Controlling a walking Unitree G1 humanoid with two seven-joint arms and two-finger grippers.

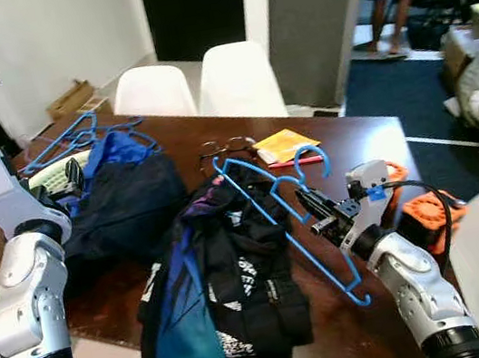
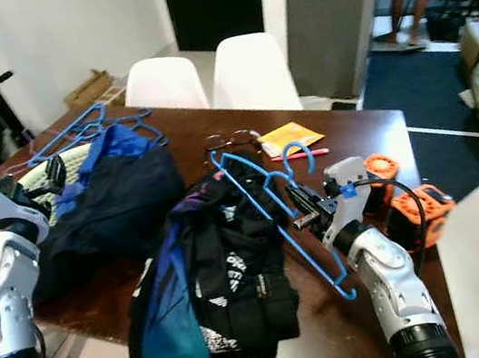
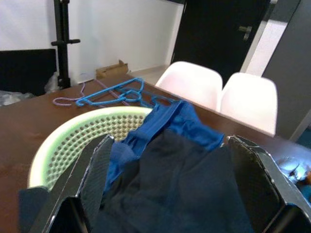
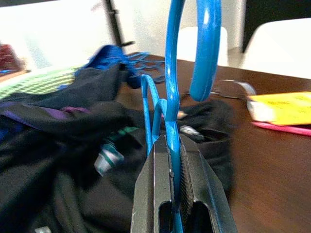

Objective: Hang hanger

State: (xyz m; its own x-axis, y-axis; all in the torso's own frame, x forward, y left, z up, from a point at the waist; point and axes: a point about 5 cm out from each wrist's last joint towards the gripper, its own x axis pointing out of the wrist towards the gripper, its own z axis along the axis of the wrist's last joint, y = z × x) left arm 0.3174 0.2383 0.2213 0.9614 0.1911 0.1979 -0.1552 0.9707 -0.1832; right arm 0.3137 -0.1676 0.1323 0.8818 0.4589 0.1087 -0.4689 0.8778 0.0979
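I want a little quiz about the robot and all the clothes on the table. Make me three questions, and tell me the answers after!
1. True or false: the right claw is shut on a blue hanger.
2. What colour are the two chairs behind the table?
   A. white  B. red  C. green
3. Fill in the missing word: the left claw is open over dark clothes lying in a pale green ______.

Key
1. True. The right wrist view shows its fingers clamped on the hanger just below the hook.
2. A, white.
3. Basket. More blue hangers lie on the table beyond it.
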